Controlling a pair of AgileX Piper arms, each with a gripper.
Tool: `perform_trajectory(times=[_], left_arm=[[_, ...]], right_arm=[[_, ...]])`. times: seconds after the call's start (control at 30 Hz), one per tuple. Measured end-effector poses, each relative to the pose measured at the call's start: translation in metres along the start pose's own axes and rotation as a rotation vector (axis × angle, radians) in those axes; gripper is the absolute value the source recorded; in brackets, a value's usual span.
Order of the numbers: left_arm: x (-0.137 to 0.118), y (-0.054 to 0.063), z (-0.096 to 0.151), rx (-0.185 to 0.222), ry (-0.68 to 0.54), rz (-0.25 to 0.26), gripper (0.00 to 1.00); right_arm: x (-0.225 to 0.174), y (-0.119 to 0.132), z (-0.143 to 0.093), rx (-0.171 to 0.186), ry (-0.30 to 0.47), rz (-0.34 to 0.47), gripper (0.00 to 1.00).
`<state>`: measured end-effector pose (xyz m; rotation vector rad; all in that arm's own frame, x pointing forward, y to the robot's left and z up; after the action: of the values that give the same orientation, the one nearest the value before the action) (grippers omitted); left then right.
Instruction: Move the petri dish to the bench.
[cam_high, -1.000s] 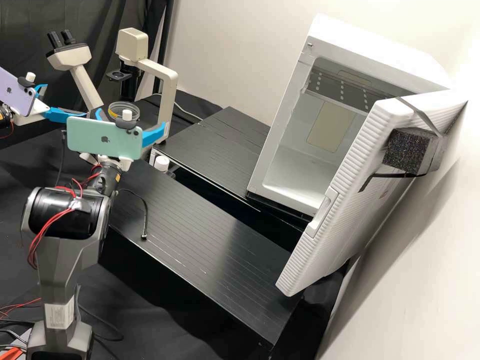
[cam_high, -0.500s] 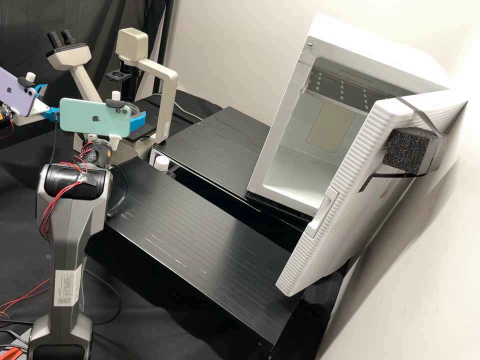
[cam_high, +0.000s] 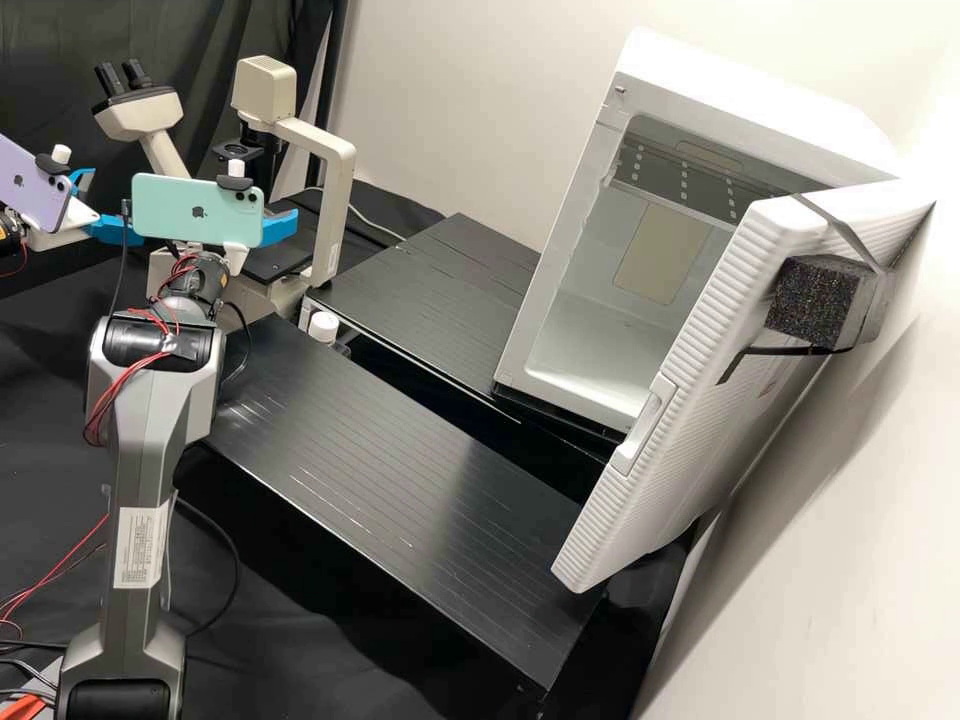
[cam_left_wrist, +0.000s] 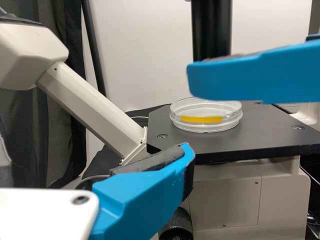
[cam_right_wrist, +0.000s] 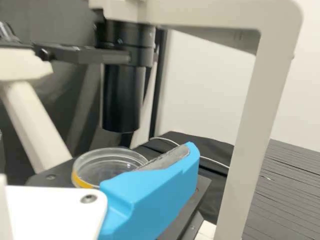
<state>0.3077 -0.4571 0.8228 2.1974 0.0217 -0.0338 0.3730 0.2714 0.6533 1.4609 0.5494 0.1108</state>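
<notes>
Along the high view's right side, a white cabinet (cam_high: 780, 110) is standing w/ its ribbed door (cam_high: 655, 440) swung open, & a dark foam block (cam_high: 815, 303) is sitting strapped to that door. Alongside, a near slatted platform (cam_high: 380, 430) & a far slatted platform (cam_high: 430, 300) are lying flat, both black. An inverted microscope (cam_high: 337, 190) is rising past the grippers; high view is giving its binocular eyepieces (cam_high: 125, 78), R wrist view is giving a close look at the black tube (cam_right_wrist: 120, 100) below its overhead frame. L wrist view is laying out the microscope's flat black stage (cam_left_wrist: 260, 137), screws & all.

High view is also giving both arms' phones: purple phone (cam_high: 32, 185) riding on L arm, mint phone (cam_high: 165, 210) on R arm. L gripper (cam_high: 118, 203) is standing open, fingers well apart, nothing b/w them, pointing twd the microscope. R gripper (cam_high: 279, 229) is sitting at the stage, also open, one finger overlapping the dish's edge as seen from its own wrist; can't tell if it's touching. L wrist view is catching a R gripper finger from the side, near & above dish level.

Petri dish (cam_left_wrist: 207, 127) is resting flat on the stage, clear, not on the bench. L wrist view is giving its side w/ a yellow band (cam_left_wrist: 202, 119); R wrist view is looking down more onto its round top.
</notes>
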Motion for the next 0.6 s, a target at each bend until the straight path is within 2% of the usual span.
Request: perform_trajectory(times=[0.27,0.6], left_arm=[[0.000,0.000,0.000,0.000,0.000,0.000,1.00],[0.000,0.000,0.000,0.000,0.000,0.000,1.00]], right_arm=[[0.021,-0.010,-0.002,-0.026,-0.047,-0.029,1.00],[0.038,-0.016,0.000,0.002,-0.081,-0.043,1.00]])
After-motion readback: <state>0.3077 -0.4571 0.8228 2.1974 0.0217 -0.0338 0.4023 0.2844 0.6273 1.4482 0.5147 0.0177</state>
